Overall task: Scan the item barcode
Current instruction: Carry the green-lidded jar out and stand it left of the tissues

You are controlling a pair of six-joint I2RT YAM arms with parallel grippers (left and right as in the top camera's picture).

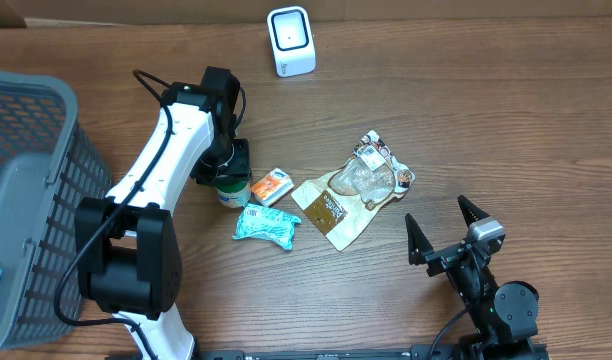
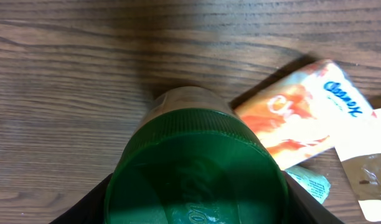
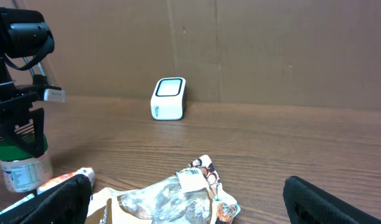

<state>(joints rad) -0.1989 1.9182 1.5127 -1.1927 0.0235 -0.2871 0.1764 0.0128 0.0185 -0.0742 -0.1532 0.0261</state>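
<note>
- A grey plastic mesh basket [image 1: 41,215] stands at the table's left edge, well apart from the loose goods. It is probably where items go before or after scanning.
- The left gripper [image 1: 229,178] comes down from above on a small clear jar with a green screw lid [image 1: 233,193]. This is the item to scan, standing upright on the brown wooden table [image 1: 486,120]. In the wrist view the lid [image 2: 193,168] fills the space between the dark fingers, so the claw appears clamped on its sides. A top grip leaves the label wall free to be turned outward.
- A teal crinkled sachet [image 1: 266,225] lies flat just below the jar, clear of the grip.
- An orange-and-white tissue packet [image 1: 272,186] lies just beside the jar on its right. It is close enough that lifting straight up seems the safest way to avoid nudging it.
- A white box-shaped barcode scanner with a pale, dark-edged window [image 1: 291,40] sits at the far edge. It is well apart from the jar, so the jar has to be carried to it with its barcode facing the window.
- A brown-and-clear crumpled snack bag [image 1: 351,195] lies in the middle, off the direct path to the scanner.
- The right gripper [image 1: 451,240] waits at the near right with its fingers spread wide and nothing between them, out of the way.
</note>
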